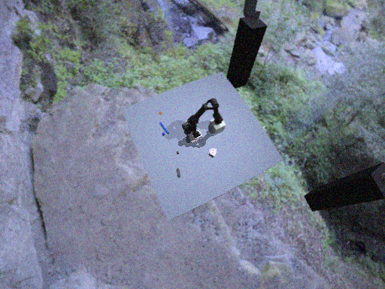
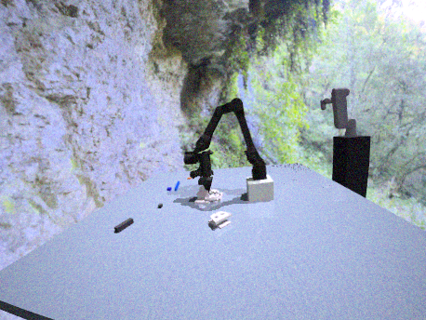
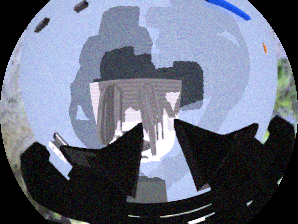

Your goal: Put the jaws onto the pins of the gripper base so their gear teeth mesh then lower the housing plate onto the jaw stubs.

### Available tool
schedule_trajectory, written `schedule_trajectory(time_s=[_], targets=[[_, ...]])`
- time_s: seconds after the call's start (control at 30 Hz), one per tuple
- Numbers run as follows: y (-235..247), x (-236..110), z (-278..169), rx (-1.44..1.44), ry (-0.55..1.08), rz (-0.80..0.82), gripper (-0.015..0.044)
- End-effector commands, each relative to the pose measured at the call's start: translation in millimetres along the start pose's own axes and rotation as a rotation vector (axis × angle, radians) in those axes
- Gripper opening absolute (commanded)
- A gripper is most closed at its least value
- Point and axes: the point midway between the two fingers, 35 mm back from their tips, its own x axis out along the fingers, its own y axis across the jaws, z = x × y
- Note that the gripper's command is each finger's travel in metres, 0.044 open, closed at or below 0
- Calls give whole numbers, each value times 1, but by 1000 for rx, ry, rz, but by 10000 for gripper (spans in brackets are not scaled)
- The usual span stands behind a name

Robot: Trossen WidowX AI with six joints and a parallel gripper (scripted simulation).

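The pale gripper base (image 1: 194, 139) (image 2: 216, 197) (image 3: 132, 117) lies on the table under my hand. My gripper (image 1: 196, 133) (image 2: 207, 191) (image 3: 158, 124) points down, low over the base, and is shut on a pale jaw (image 3: 149, 107). The held jaw overlaps the base in the wrist view. A second long jaw shape (image 3: 109, 112) shows beside it over the base. The pins and gear teeth cannot be made out, so whether they mesh is unclear. The white housing plate (image 1: 213, 151) (image 2: 220, 216) lies apart, slightly tilted, with a small pale strip under it.
A blue bar (image 1: 164, 128) (image 2: 177, 186) (image 3: 230, 8), a small blue piece (image 1: 163, 134) (image 2: 169, 189), an orange piece (image 1: 160, 112) (image 3: 265, 48), a dark bar (image 1: 178, 172) (image 2: 124, 225) and a small dark block (image 1: 177, 153) (image 2: 160, 206) lie on the table. The arm stands on a pale block (image 2: 260, 189).
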Motion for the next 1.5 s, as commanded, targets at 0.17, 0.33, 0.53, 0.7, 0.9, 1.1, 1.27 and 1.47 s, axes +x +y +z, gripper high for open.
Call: schedule_trajectory(time_s=[0.17,0.33,0.53,0.7,0.9,1.1,1.27,1.47], targets=[[1,3,0,-5,3,5,134],[1,6,0,-12,3,5,134],[1,6,0,-13,3,5,134],[1,8,0,-18,3,5,134],[1,9,0,-21,3,5,134],[1,9,0,-21,3,5,134],[1,9,0,-21,3,5,134],[1,9,0,-21,3,5,134]])
